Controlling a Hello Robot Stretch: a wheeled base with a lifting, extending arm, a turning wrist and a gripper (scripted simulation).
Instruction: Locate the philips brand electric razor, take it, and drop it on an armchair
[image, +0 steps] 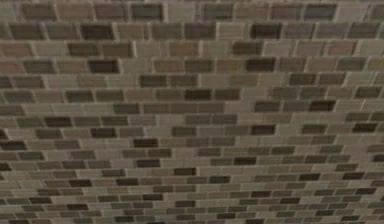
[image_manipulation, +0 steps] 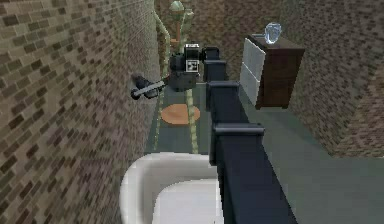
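In the arm side view my arm (image_manipulation: 235, 140) rises as a dark bar from the bottom edge. Its two white marker squares (image_manipulation: 189, 64) stand at its far end. The gripper (image_manipulation: 145, 88) points left from there, in front of the brick wall. A small dark and grey thing (image_manipulation: 138, 91) hangs at its far end, clear of floor and furniture, so the gripper holds it; it is too small to name as a razor. A white armchair (image_manipulation: 165, 190) sits at the bottom, just left of the arm.
A brick wall (image: 190, 110) stands close ahead in the forward view and runs along the arm side view's left (image_manipulation: 60, 100). A dark dresser (image_manipulation: 272, 72) with a glass ball (image_manipulation: 272, 33) stands at upper right. A round orange mat (image_manipulation: 178, 115) and a pale statue (image_manipulation: 178, 18) lie beyond the gripper.
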